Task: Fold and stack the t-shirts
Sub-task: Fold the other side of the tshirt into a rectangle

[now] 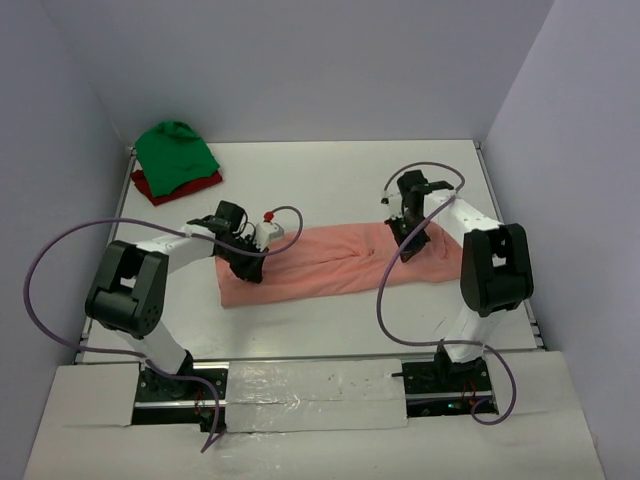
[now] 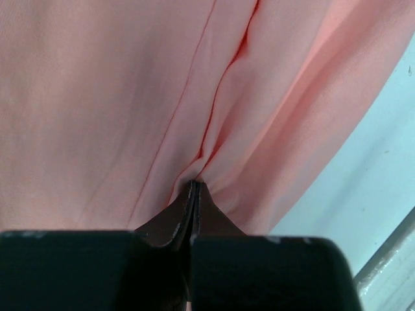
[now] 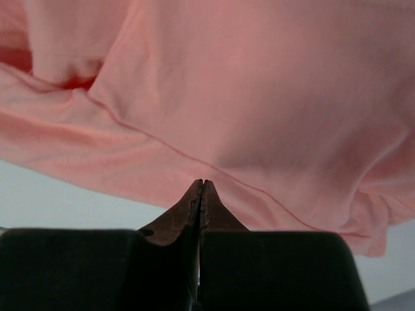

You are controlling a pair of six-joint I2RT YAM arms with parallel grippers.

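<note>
My left gripper, at the bottom of its wrist view, is pressed together on a pucker of the pink shirt, which lies as a long band across the middle of the top view. The right gripper is pressed together too, over the band's right part near its lower edge, though I cannot tell if cloth is caught in it. To fold well, I judge both ends should lift evenly and travel together with the band taut, then go toward the green shirt lying on the red shirt in the upper left.
</note>
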